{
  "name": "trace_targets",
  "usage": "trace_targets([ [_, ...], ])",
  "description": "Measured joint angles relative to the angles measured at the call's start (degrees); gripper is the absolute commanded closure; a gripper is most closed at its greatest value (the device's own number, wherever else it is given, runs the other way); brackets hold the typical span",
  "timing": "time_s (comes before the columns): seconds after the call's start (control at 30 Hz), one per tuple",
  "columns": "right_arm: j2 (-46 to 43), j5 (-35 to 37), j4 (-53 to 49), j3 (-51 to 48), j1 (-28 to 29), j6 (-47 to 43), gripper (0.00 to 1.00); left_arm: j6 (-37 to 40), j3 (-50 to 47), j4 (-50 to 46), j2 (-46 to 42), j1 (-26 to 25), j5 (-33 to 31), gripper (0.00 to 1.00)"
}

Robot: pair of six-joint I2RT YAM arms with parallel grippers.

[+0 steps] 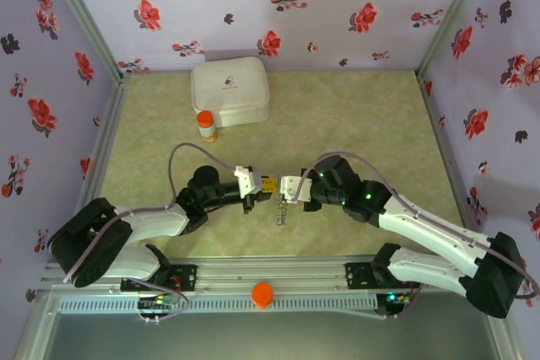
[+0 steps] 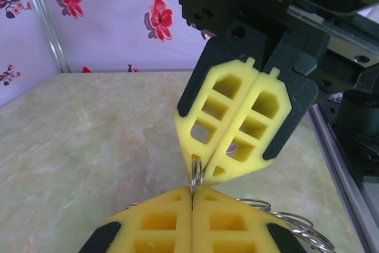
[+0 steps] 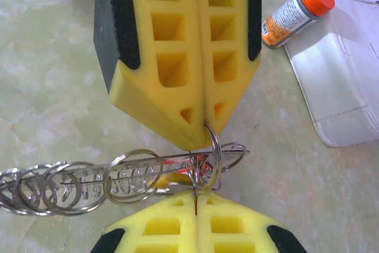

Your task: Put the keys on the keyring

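Both grippers meet tip to tip over the middle of the table. My left gripper (image 1: 263,185) (image 2: 192,192) (image 3: 204,124) is shut on a silver ring of the keyring (image 3: 214,146). My right gripper (image 1: 285,189) (image 3: 195,197) (image 2: 198,158) is shut on a smaller ring (image 2: 197,173) of the same bundle. The keyring's row of rings on a straight, stiff wire frame hangs down and trails left in the right wrist view. Among the rings, a red tag (image 3: 177,161) and a brassy yellow key head (image 3: 170,180) peek out, mostly hidden.
An orange-capped bottle (image 1: 205,126) (image 3: 296,13) stands beside a white zip case (image 1: 229,90) (image 3: 340,81) at the back of the table. An orange round piece (image 1: 262,294) sits on the front rail. Floral walls close in three sides.
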Motion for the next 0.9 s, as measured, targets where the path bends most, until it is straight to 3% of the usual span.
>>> trace_targets([
  [0.17,0.17,0.61,0.48,0.00,0.22,0.94,0.97,-2.19,0.00,1.88,1.05,0.00,0.00,1.00],
  [0.3,-1.29,0.83,1.55,-0.72,0.33,2.56,0.85,-2.73,0.00,3.28,1.05,0.00,0.00,1.00],
  [0.5,-5.44,-0.63,2.32,-2.29,-1.09,5.81,0.76,-2.69,0.00,4.17,1.14,0.00,0.04,1.00],
  [0.9,-4.79,-8.39,4.66,-2.49,-3.41,10.54,0.73,-2.69,0.00,4.22,2.29,0.00,2.75,1.00],
])
